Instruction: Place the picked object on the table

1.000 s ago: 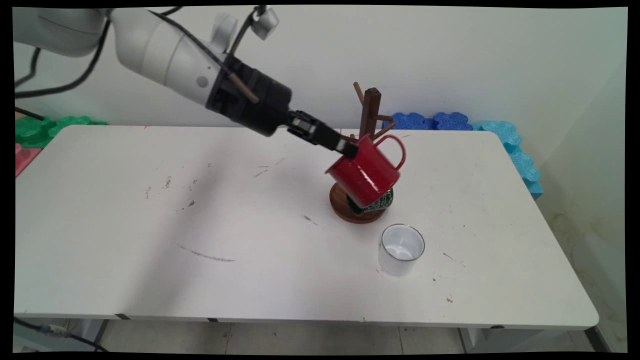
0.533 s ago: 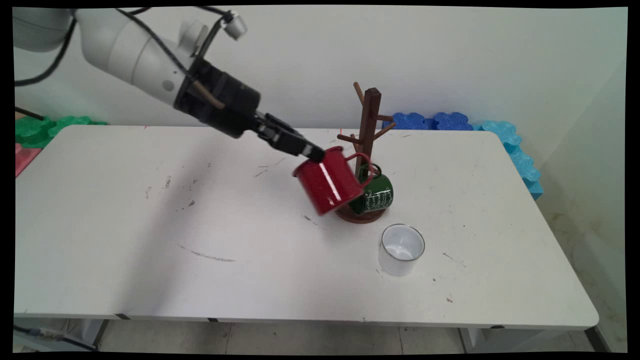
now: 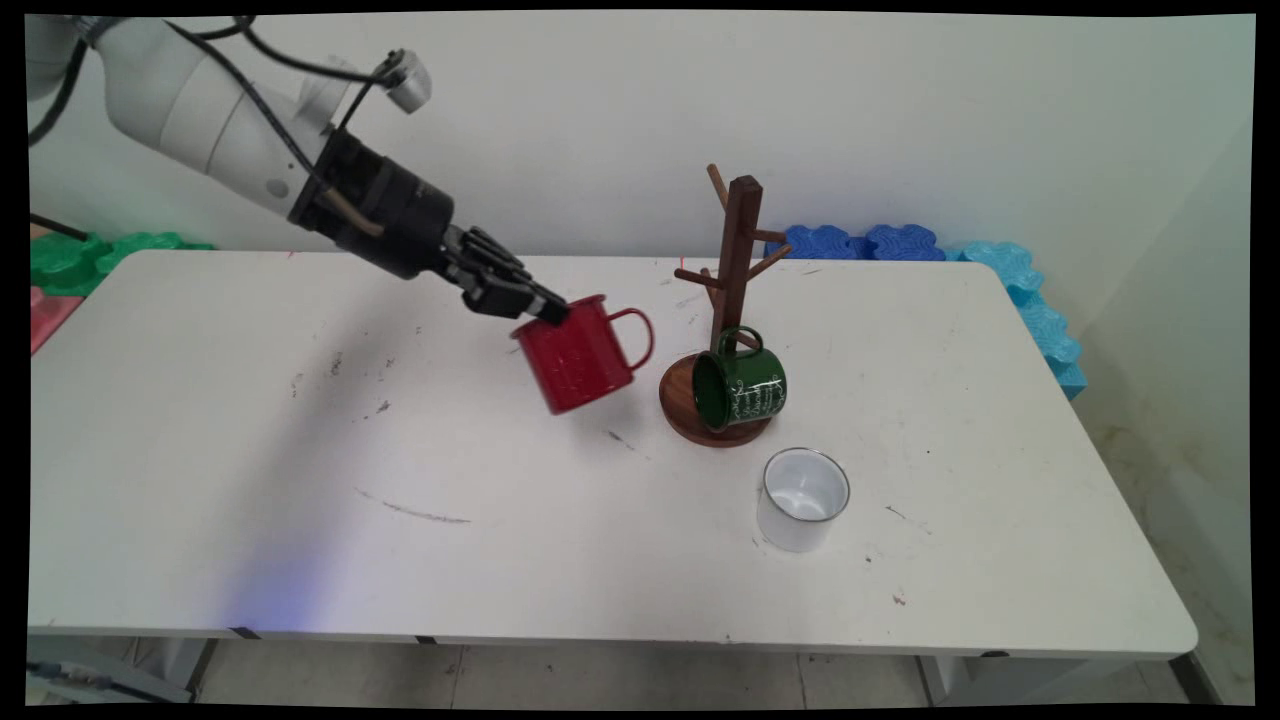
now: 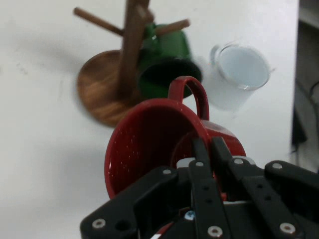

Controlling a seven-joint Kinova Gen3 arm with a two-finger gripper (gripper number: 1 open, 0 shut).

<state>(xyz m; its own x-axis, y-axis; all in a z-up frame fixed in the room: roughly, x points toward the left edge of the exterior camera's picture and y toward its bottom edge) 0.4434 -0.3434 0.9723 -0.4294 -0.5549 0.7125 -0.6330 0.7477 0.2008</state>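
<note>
nearest the camera a white mug (image 3: 803, 498) stands upright on the white desk (image 3: 500, 540), mouth up, well right of centre. just behind it, and a little to the left, sits a wooden mug tree (image 3: 735, 290) on its round base, with a green mug (image 3: 742, 389) hanging low from one of its pegs, its mouth turned to the left and its body over the base. left of the tree, clear of the base, a red mug (image 3: 578, 352) is held in the air above the desk, tilted, its handle pointing right toward the tree's post. the gripper (image 3: 545, 309) holds it by the rim a short way round from the handle; in the hand view (image 4: 207, 157) the fingers (image 4: 199, 152) are drawn narrow on the rim, one seemingly inside the mug, though the other's contact is hard to make out. the same view shows the red mug's open mouth with the green mug, the tree and the white mug beyond it. the arm slants down from the upper left, black cables trailing. at the far edge, blue foam tiles (image 3: 865, 243) lie along the wall on the right and green foam tiles (image 3: 70, 258) on the left.
</note>
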